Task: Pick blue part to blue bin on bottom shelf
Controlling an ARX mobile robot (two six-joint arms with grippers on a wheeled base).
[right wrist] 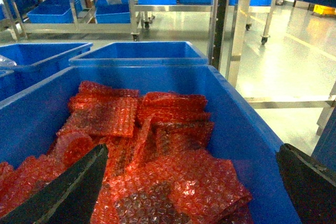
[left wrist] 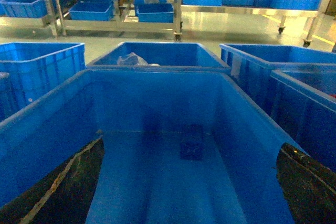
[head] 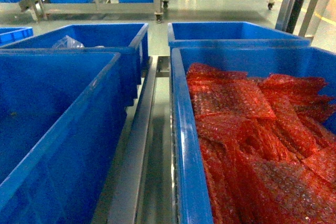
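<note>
The left gripper (left wrist: 191, 182) is held spread wide over the near left bin (left wrist: 63, 114), its two dark fingers (left wrist: 63, 187) framing the bin's floor, and nothing is pinched between them. The right gripper (right wrist: 189, 192) is likewise spread and empty above the near right bin (right wrist: 247, 124), which is filled with red bubble-wrap pouches (right wrist: 157, 145). A small dark-blue squarish shape (left wrist: 192, 142) is seen on the left bin's floor; it may be the blue part, though that cannot be confirmed against the blue plastic. If so, the left fingers would best be lowered straight down astride it, clear of the walls, before closing. The far steel racks (left wrist: 118, 3) with blue bins are seen well apart across the floor. No brand, label or legible writing is seen anywhere.
</note>
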